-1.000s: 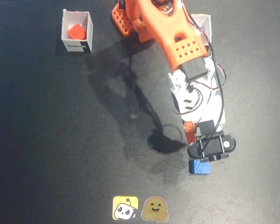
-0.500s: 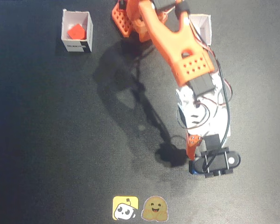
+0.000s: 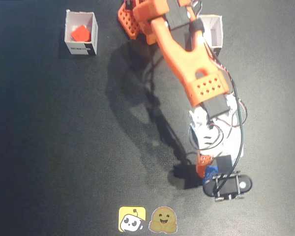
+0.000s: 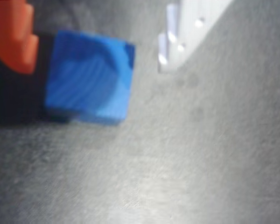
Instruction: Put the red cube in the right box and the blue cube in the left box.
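In the wrist view we see the blue cube (image 4: 88, 77) resting on the dark table (image 4: 177, 163), with the orange finger (image 4: 11, 32) just beside its left face and the white finger (image 4: 177, 32) apart on the right. The gripper (image 4: 93, 44) stands spread, though blur hides whether the orange finger touches. In the fixed view the red cube (image 3: 80, 33) sits in the white box (image 3: 81, 47) at upper left.

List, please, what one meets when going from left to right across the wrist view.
Orange finger at the left edge → blue cube → white finger at the upper right, with a bare gap of dark table between cube and white finger.
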`<state>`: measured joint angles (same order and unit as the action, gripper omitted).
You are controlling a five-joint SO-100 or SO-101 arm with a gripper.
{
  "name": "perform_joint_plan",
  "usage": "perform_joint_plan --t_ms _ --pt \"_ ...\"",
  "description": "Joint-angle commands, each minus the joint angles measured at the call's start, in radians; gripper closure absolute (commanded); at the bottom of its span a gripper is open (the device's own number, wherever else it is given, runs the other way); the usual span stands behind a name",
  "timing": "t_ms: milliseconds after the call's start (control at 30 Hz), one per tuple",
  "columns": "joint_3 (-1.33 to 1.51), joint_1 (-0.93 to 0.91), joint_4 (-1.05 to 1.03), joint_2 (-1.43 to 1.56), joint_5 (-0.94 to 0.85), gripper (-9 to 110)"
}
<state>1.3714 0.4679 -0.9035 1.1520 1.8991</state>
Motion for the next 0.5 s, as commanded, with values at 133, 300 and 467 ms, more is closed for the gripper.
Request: perform_joint_plan --t_ms 133,300,467 --pt "-0.135 -0.021 -0.051 -0.058 -0.002 81" --pt "-0.143 -0.020 -0.044 -0.066 0.003 80" --pt "-0.153 -0.003 -0.041 -0.081 0.021 80"
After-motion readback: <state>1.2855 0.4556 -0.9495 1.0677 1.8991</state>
